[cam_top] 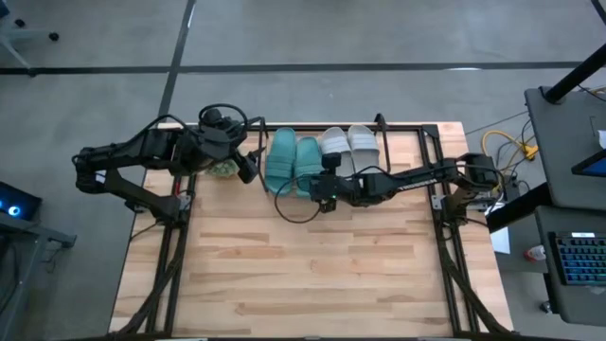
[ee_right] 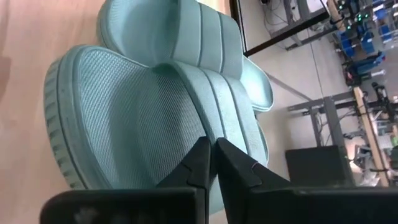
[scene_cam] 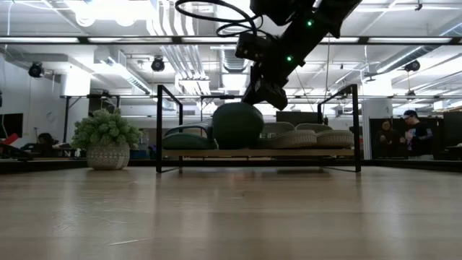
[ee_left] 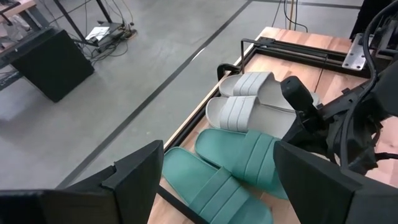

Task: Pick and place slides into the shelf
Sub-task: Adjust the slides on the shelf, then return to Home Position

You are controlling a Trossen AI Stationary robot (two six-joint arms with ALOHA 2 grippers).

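We see three slides sitting in the shelf (cam_top: 398,127) at the desk's (cam_top: 312,275) far edge. Our right hand (cam_top: 324,189), fingers pressed together, grips the inner green slide (cam_top: 309,161) by the edge of its strap, beside its mate (cam_top: 279,156). The two white slides (cam_top: 347,144) lie alongside. Our left hand (cam_top: 248,163) hangs spread near the plant (scene_cam: 107,137). Wide bare desk lies in front; no writing is readable.
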